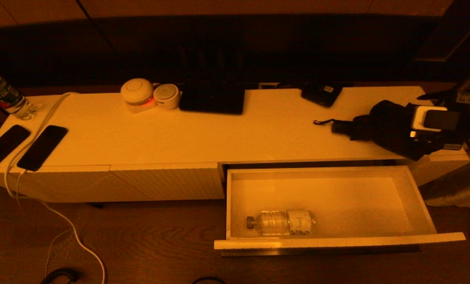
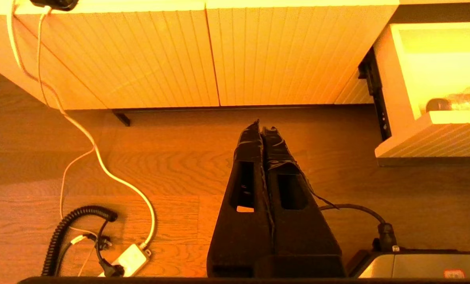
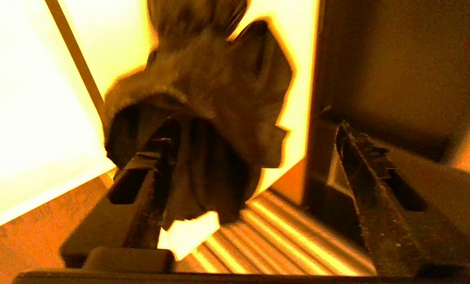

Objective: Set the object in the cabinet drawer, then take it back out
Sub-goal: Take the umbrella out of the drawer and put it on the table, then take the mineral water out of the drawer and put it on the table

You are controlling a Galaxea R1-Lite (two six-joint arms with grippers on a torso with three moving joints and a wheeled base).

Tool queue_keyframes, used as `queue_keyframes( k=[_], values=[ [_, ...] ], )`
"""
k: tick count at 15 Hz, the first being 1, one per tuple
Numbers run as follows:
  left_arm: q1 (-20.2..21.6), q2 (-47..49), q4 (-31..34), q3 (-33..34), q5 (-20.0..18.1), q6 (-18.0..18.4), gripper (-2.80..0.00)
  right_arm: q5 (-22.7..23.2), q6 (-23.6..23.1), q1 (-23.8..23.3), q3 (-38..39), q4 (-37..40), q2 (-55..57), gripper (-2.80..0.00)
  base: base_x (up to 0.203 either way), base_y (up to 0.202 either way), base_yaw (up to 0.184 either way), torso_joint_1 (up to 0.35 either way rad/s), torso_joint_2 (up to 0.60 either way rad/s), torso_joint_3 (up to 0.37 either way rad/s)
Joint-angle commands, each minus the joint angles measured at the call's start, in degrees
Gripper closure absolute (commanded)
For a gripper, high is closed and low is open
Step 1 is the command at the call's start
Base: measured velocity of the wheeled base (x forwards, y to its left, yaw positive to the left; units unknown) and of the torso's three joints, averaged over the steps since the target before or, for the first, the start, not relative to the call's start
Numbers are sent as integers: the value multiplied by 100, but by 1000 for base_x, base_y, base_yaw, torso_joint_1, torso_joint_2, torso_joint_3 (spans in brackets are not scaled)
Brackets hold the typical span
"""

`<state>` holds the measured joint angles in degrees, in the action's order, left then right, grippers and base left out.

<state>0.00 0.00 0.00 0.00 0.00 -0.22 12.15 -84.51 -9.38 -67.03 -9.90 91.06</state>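
Note:
The cabinet drawer (image 1: pixel 337 240) stands pulled fully out at the right, and its ribbed front (image 2: pixel 436 134) shows in the left wrist view. A clear water bottle (image 1: pixel 282 222) (image 2: pixel 455 103) lies on its side at the drawer's front left. On the cabinet top at the far right lies a black folded umbrella (image 1: pixel 381 126) (image 3: pixel 203 98). My right gripper (image 1: pixel 412 136) (image 3: pixel 252 134) is at the umbrella's right end, open. Its jaws stand wide apart, with the dark fabric resting near one finger. My left gripper (image 2: pixel 262 127) hangs shut and empty over the wooden floor, in front of the cabinet.
On the cabinet top lie two dark phones (image 1: pixel 42 147) (image 1: pixel 4 146) with a white cable (image 1: pixel 41 118). It also holds a second bottle (image 1: pixel 2 96), two round white devices (image 1: pixel 138 94), a black box (image 1: pixel 212 98) and a small black gadget (image 1: pixel 321 94). Cables and a charger (image 2: pixel 130 258) lie on the floor.

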Motion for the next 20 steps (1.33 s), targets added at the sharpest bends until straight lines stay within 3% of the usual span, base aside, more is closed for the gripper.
queue_keyframes(
  k=[1, 4, 5, 6, 8, 14, 17, 20],
  values=[
    [0, 0, 0, 0, 0, -4, 0, -8, 157, 181, 151, 379, -678, -280, 0, 0, 0, 0, 0, 0],
    [0, 0, 0, 0, 0, -4, 0, -425, 2220, 1023, 568, 1704, -1313, -280, 0, 0, 0, 0, 0, 0],
    [0, 0, 0, 0, 0, -4, 0, -604, 2736, 1262, 578, 2245, -1413, -280, 0, 0, 0, 0, 0, 0],
    [0, 0, 0, 0, 0, -4, 0, -679, 2943, 1447, 518, 2698, -1428, -280, 0, 0, 0, 0, 0, 0],
    [0, 0, 0, 0, 0, -4, 0, -716, 2913, 1748, 367, 3189, -1204, -280, 0, 0, 0, 0, 0, 0],
    [0, 0, 0, 0, 0, -4, 0, -875, 2635, 2919, -341, 3307, 18, -280, 0, 0, 0, 0, 0, 0],
    [0, 0, 0, 0, 0, -4, 0, -941, 2294, 3223, -592, 3343, 514, -280, 0, 0, 0, 0, 0, 0],
    [0, 0, 0, 0, 0, -4, 0, -899, 1600, 3222, -504, 3354, 555, -280, 0, 0, 0, 0, 0, 0]
  ],
)
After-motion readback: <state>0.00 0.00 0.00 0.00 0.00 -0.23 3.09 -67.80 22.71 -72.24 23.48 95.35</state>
